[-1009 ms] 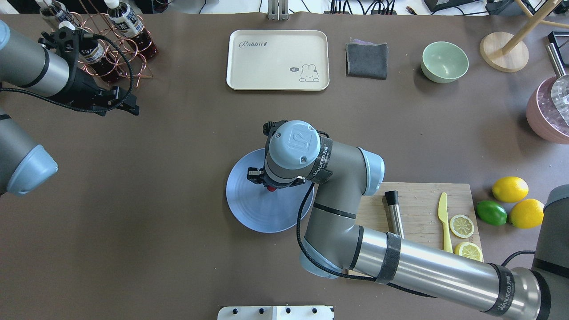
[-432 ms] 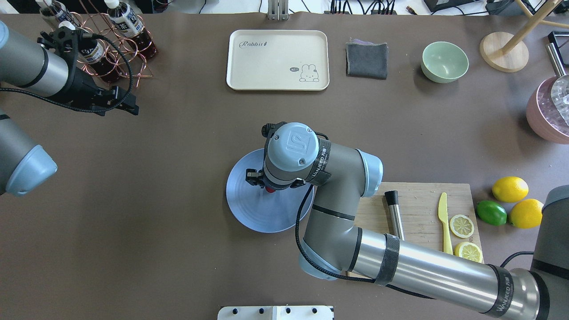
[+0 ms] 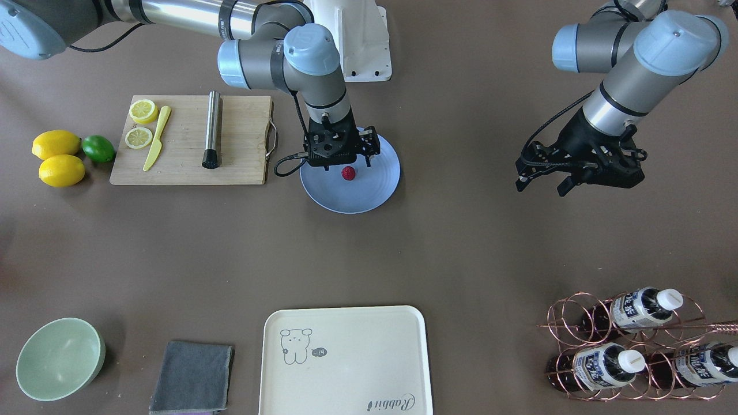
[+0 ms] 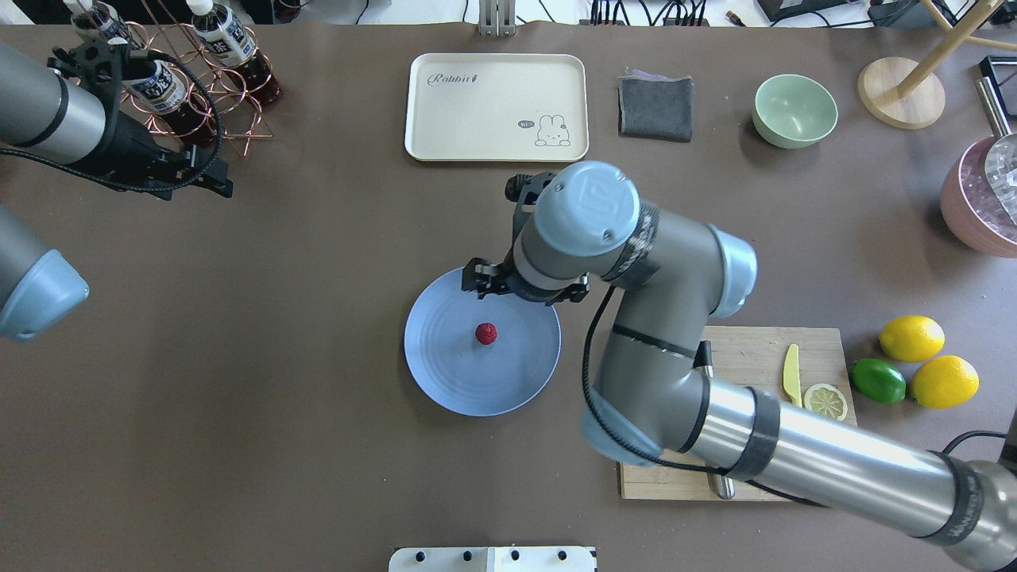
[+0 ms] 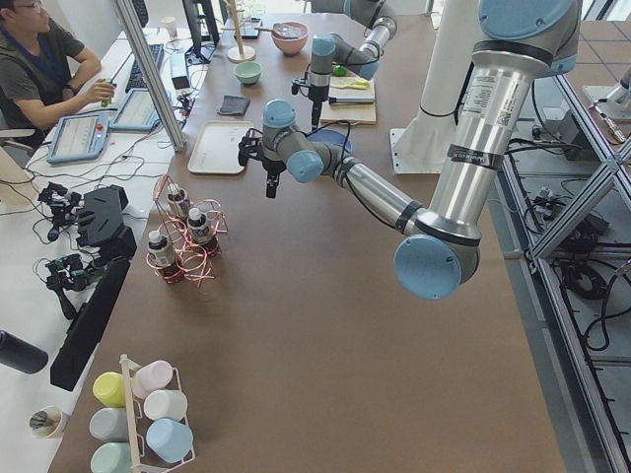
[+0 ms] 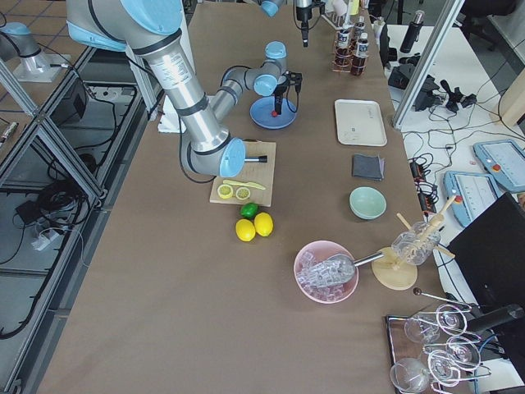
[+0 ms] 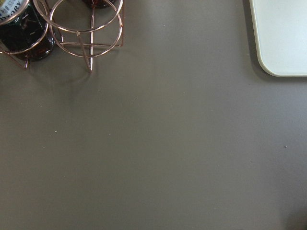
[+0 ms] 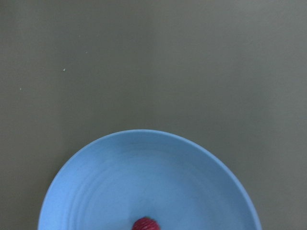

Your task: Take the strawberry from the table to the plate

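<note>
The small red strawberry lies near the middle of the light blue plate, which rests on the brown table. My right gripper hangs above the plate's edge farthest from the robot base, open and holding nothing, clear of the berry. In the overhead view the right wrist covers most of that gripper. The right wrist view catches the strawberry at its bottom edge on the plate. My left gripper hovers open over bare table far to the left.
A cutting board with a muddler, a yellow knife and lemon slices lies right of the plate, under the right arm. Lemons and a lime sit beyond it. A cream tray, grey cloth, green bowl and bottle rack line the far side.
My right gripper let go of the strawberry, rose and moved away toward the far right of the plate. The berry stays on the plate. The left arm drew back slightly.
</note>
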